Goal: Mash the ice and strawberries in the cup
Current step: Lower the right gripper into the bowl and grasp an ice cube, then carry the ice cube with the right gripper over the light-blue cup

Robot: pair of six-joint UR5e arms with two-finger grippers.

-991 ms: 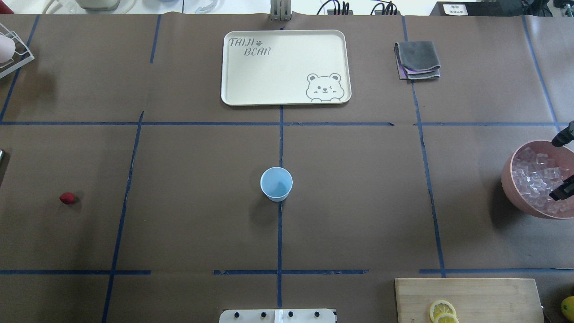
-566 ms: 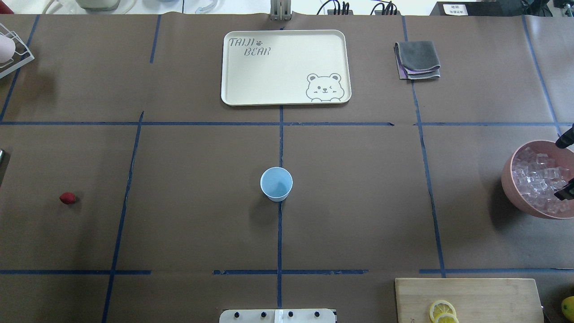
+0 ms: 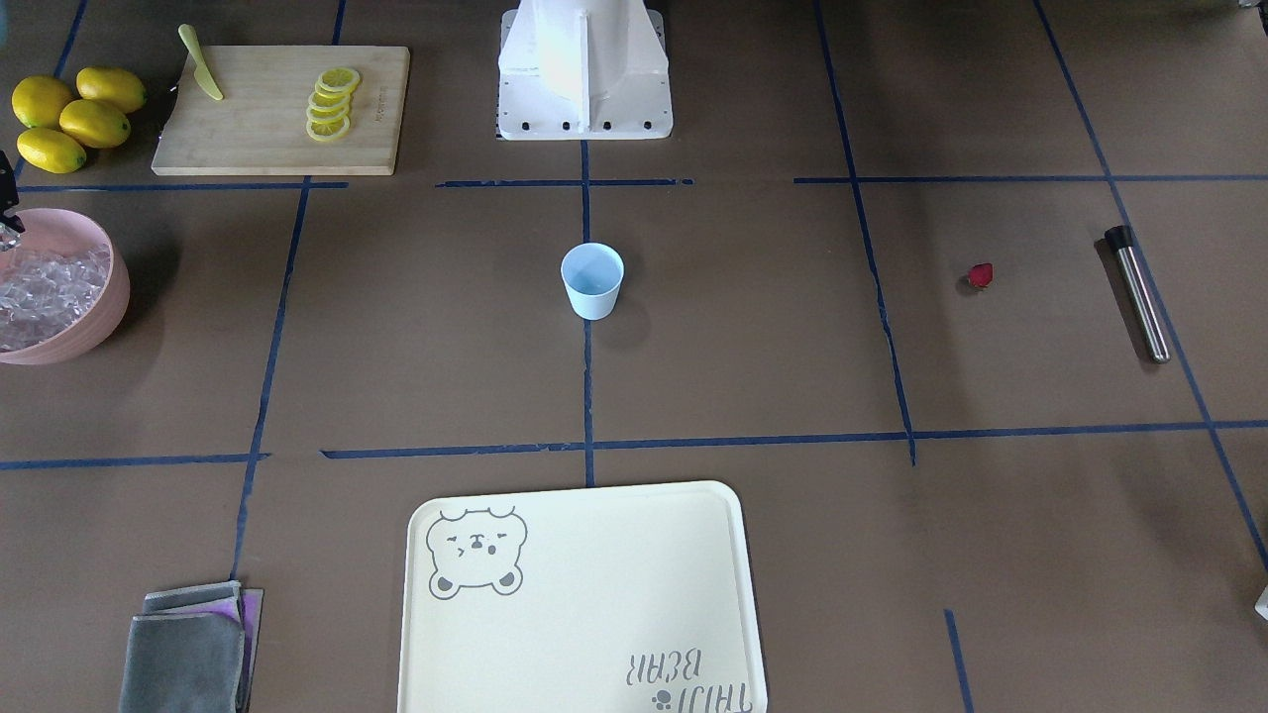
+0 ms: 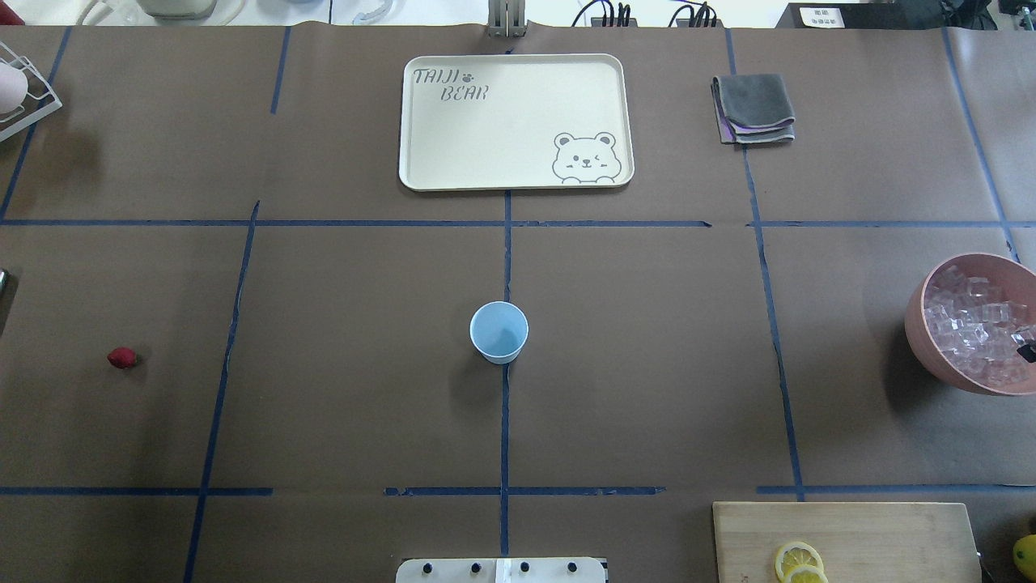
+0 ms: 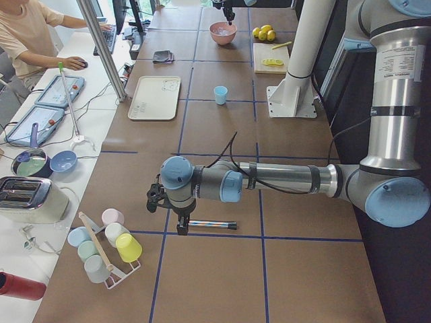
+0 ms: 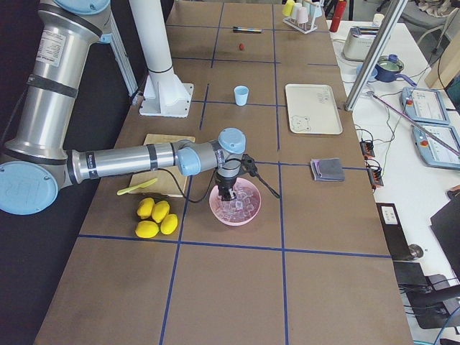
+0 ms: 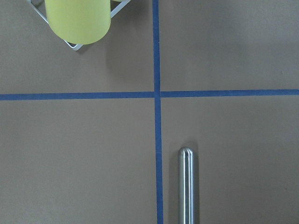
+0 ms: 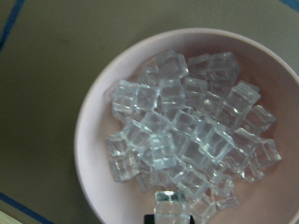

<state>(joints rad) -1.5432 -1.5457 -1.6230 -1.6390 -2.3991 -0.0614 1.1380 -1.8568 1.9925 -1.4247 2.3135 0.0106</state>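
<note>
Many ice cubes point(image 8: 187, 135) fill the pink bowl point(image 8: 89, 154); I would carry the cube in the right gripper point(image 6: 228, 194) up and away from it. The gripper is open only slightly, around the cube.

Overhead and front cameras face each other; both show the cup point(image 4: 498, 332)

Blue cup point(image 4: 498, 332) at tabletop point(image 4: 647, 364) ctr, strawberry point(image 4: 121, 357) far left, pink bowl point(image 4: 919, 340) w/ ice point(image 4: 971, 324) at right edge (partly cropped), tray point(image 4: 518, 121) beyond.
</note>
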